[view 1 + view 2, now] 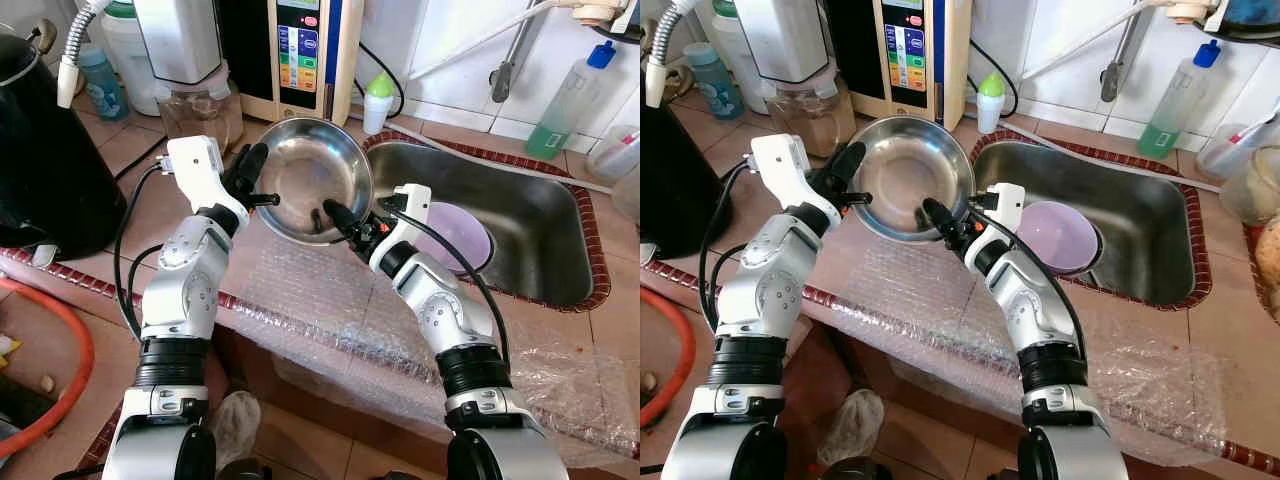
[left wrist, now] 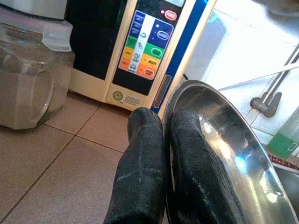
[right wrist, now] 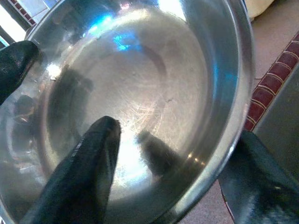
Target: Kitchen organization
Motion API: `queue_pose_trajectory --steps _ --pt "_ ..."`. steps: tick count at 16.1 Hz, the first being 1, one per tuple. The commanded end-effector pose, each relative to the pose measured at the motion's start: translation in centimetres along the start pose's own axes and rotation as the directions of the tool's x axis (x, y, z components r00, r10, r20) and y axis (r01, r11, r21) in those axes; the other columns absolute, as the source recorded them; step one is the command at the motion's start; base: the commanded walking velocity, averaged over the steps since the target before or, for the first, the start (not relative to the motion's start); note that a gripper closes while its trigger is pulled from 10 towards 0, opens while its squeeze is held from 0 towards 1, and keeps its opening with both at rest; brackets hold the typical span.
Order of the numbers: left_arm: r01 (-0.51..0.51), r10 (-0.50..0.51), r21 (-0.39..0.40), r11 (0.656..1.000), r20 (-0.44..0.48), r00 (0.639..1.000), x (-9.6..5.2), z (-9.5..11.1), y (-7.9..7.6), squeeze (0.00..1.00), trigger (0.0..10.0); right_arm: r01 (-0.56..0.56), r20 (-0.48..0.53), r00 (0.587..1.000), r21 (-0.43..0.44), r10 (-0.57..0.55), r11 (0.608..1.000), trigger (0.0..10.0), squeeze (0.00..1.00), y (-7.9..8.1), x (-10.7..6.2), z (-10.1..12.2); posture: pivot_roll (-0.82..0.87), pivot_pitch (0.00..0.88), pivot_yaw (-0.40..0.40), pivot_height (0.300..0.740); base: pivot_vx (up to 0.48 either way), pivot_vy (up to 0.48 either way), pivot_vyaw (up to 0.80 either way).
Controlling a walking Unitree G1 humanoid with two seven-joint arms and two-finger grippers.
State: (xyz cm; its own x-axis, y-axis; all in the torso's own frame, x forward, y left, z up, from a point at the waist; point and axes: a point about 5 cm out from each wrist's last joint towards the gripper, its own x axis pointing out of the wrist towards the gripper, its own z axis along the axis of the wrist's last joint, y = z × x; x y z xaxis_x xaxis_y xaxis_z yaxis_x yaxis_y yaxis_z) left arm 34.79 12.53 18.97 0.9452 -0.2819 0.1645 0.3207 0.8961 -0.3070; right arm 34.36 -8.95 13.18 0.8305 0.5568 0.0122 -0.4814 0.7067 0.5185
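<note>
On a terracotta-tiled kitchen counter (image 1: 150, 200) beside a steel sink (image 1: 540, 240), a round shiny stainless-steel bowl (image 1: 310, 175) is held tilted in the air. The left gripper (image 1: 252, 180) pinches its rim closed; the right gripper (image 1: 340, 215) straddles the opposite rim, one finger inside, seemingly sharing the load.

Terracotta-tiled counter (image 1: 140, 140) with a dark red tile edge; bubble wrap (image 1: 330, 310) draped over the near edge. Steel sink (image 1: 540, 240) set in at right, white tiled wall (image 1: 470, 60) behind it, brightly lit. Behind the bowl, a cream appliance with coloured buttons (image 1: 300, 55); orange hose (image 1: 75, 370) near left.
</note>
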Motion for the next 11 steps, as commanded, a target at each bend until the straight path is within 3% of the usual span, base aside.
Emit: queue_pose_trajectory --steps 1,9,11 --pt "0.022 -0.023 0.016 1.0 0.035 0.999 0.2 0.8 -0.3 0.0 0.0 0.006 0.004 1.0 -0.005 -0.005 1.0 0.0 0.0 0.0 -0.1 0.4 0.06 0.0 0.026 0.74 0.0 0.0 0.0" --pt "0.067 -0.069 0.02 0.998 0.075 0.995 0.3 1.2 -1.0 0.0 0.0 0.129 -0.018 0.992 0.026 -0.128 0.991 0.0 0.0 -1.0 0.0 0.2 0.06 0.0 0.027 0.74 0.0 0.0 0.0" --pt "0.082 -0.084 0.031 0.996 0.085 0.993 0.3 1.3 -1.3 0.0 0.0 0.154 0.044 0.985 0.208 -0.166 0.966 0.0 0.0 -1.6 0.0 1.2 0.06 0.0 0.026 0.74 0.0 0.0 0.0"
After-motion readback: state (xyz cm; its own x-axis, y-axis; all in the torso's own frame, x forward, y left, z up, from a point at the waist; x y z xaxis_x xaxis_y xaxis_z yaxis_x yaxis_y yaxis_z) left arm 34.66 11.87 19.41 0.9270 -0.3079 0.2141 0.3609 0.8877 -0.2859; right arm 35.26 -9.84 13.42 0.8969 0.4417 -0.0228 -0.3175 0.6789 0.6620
